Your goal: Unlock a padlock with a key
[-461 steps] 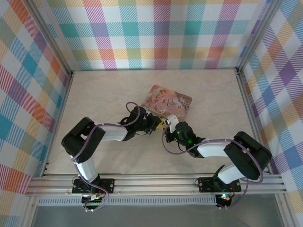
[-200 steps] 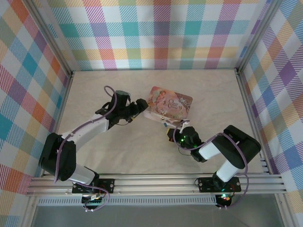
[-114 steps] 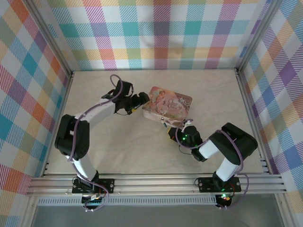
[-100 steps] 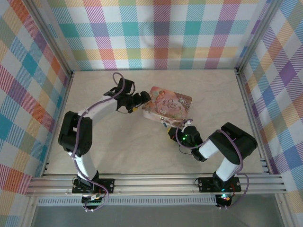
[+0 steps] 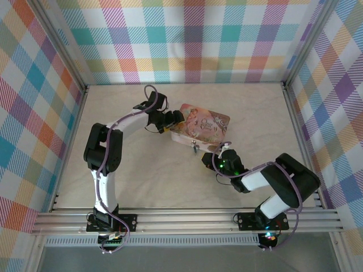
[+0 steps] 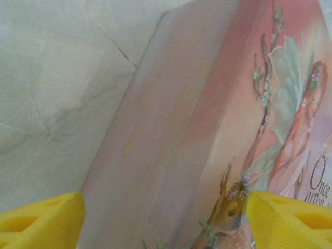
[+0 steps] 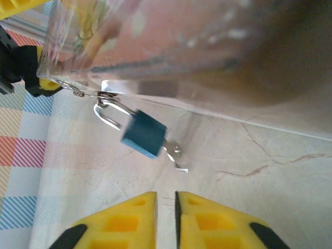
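Note:
The small blue padlock [image 7: 144, 134] hangs by its thin shackle [image 7: 106, 116] from the clasp on the front of the pink illustrated tin [image 7: 207, 46]. A silver key [image 7: 174, 153] sticks out of the padlock's underside. My right gripper [image 7: 166, 205] sits just below the key with a narrow gap between its yellow fingers and nothing in it. From above, the right gripper [image 5: 209, 160] is in front of the tin [image 5: 204, 127] and the padlock [image 5: 195, 147]. My left gripper [image 5: 172, 120] stands wide open at the tin's left end, which lies between its fingers [image 6: 41, 218].
The tin's side wall [image 6: 155, 155] and lid are close in the left wrist view, with the pale marble tabletop [image 6: 57, 78] beside them. Plaid walls [image 5: 193, 39] enclose the table on three sides. The aluminium rail [image 5: 187, 218] runs along the near edge.
The left gripper has moved up to the tin's left end. The right gripper's fingers have parted slightly and the key now stands free in the padlock.

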